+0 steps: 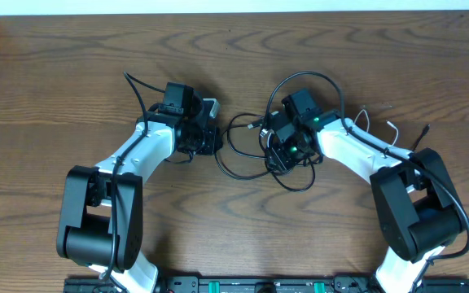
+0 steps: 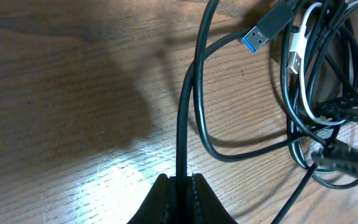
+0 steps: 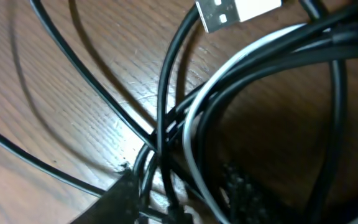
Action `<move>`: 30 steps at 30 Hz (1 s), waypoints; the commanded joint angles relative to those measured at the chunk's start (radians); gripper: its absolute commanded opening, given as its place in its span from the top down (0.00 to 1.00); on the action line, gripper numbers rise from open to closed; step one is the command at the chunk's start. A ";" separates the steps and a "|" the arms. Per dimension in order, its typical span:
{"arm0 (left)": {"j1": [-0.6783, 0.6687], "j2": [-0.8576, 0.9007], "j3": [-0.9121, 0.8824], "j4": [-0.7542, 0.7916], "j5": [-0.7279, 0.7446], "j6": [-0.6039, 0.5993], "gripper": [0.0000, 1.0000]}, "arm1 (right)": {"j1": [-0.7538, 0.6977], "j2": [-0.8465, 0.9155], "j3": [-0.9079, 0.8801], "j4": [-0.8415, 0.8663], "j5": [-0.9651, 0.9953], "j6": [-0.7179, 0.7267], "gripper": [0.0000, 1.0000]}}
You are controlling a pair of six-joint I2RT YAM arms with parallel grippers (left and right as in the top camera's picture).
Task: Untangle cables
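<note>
Starting at the left pincer (image 2: 179,182): shut tight on one black cable (image 2: 183,118), pinched right at the tips and leading straight out over the desk (image 2: 55,93) toward the tangle (image 2: 328,112).

Over at the right pincer (image 3: 179,190): nose-down in the thick of the cables (image 3: 165,93), with several black strands and the white cable (image 3: 188,124) crossing right at the tips. Honestly can't tell whether spread open or clamped on something in there.

Moving outward: whole bundle lying on the desk between the two arms, mostly bunched under the right side, plus a loose loop spilling toward the left. Blue-tipped plug (image 2: 255,38) and white plug (image 2: 296,59) both lying free just beside the knot.

Worry list, purely a guess from how things sit:
- Cinching the knot tighter by hauling left on that single strand with the rest pinned on the right.
- Catching three or four strands at once on the right, then dragging the whole clump instead of separating anything.
- Snagging a plug head inside a loop and jamming there.
- Losing the thin strand out of the left tips under a hard tug.

Would go slow and pull along the strand, not sideways.
</note>
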 commanded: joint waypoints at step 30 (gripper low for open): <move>0.003 0.004 0.019 -0.002 -0.022 0.021 0.91 | -0.282 -0.022 0.056 0.006 -0.731 0.001 0.99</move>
